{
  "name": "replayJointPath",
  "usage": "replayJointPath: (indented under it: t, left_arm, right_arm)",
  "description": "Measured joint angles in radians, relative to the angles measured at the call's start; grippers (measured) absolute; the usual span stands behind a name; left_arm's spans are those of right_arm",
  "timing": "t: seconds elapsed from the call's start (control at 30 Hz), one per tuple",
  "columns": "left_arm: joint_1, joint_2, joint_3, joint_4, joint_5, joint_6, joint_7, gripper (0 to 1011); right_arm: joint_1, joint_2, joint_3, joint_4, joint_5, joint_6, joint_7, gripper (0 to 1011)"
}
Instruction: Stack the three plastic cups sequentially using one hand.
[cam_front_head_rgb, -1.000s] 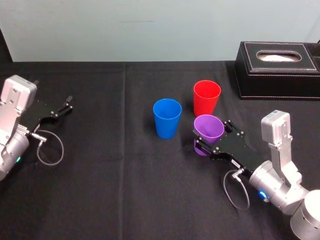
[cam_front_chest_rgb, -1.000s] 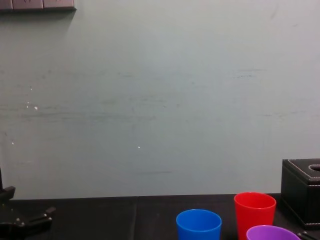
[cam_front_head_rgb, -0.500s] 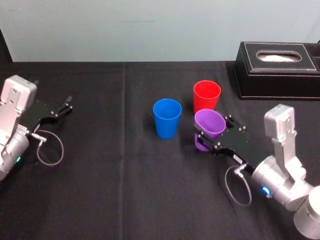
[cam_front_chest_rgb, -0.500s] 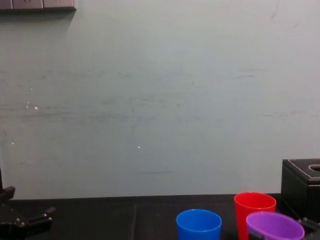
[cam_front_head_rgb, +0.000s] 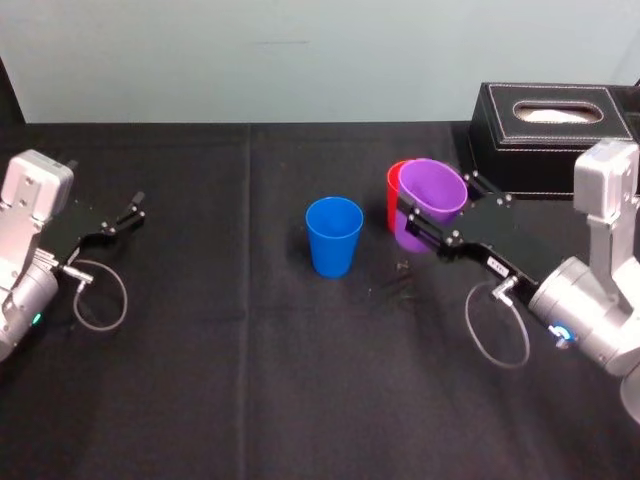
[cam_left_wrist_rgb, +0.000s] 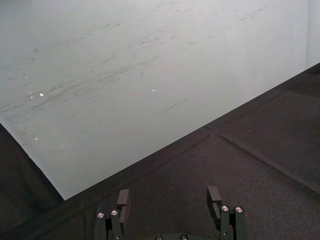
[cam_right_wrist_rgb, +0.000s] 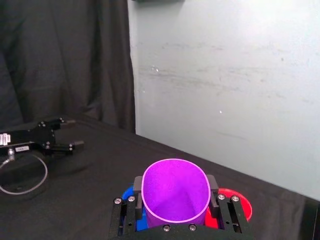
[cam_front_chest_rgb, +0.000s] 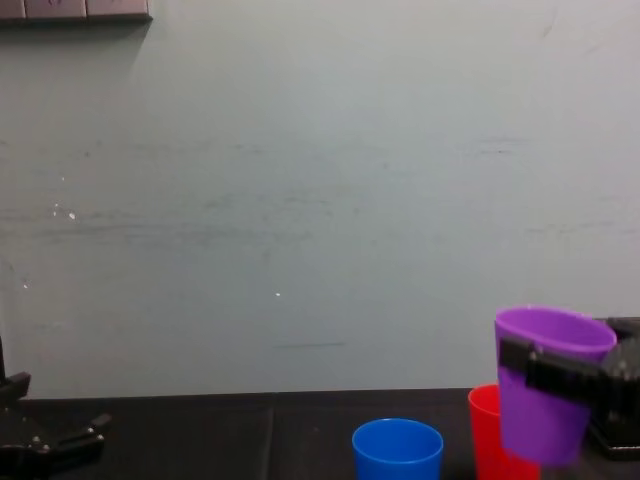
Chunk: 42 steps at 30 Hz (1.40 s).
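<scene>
Right pincer (cam_front_head_rgb: 436, 200): clamps purple cup (cam_front_chest_rgb: 545, 400) aloft beside red cup (cam_front_head_rgb: 392, 195).
Left pincer (cam_left_wrist_rgb: 167, 197): open, far left.
Blue cup (cam_front_head_rgb: 334, 237): stands apart.

The right gripper (cam_front_head_rgb: 437, 208) is clamped on the purple cup (cam_front_head_rgb: 432, 190), one black finger on each side of the cup's wall just below the rim, and holds it upright. Its grey-silver wrist block (cam_front_head_rgb: 605, 190) stands behind the fingers. Well apart from it, the left gripper (cam_front_head_rgb: 132, 210) sits low, its fingers (cam_left_wrist_rgb: 122, 200) spread apart.
</scene>
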Motion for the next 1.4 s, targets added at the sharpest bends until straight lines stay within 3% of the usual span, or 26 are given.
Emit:
replayJointPath:
  t: [0.27, 0.67, 0.93, 1.4]
  left_arm:
    - [0.000, 0.000, 0.000, 0.000, 0.000, 0.000, 0.000, 1005]
    - [0.000, 0.000, 0.000, 0.000, 0.000, 0.000, 0.000, 1005]
    - [0.000, 0.000, 0.000, 0.000, 0.000, 0.000, 0.000, 1005]
    - [0.000, 0.000, 0.000, 0.000, 0.000, 0.000, 0.000, 1005]
  right_arm:
    - [0.021, 0.022, 0.003, -0.051, 0.016, 0.065, -0.002, 726]
    - [0.108, 0.023, -0.013, -0.018, 0.036, 0.156, -0.019, 726]
    - [0.187, 0.013, -0.027, 0.065, 0.043, 0.172, -0.020, 724]
    - [0.302, -0.033, -0.069, 0.228, 0.027, 0.123, -0.004, 726]
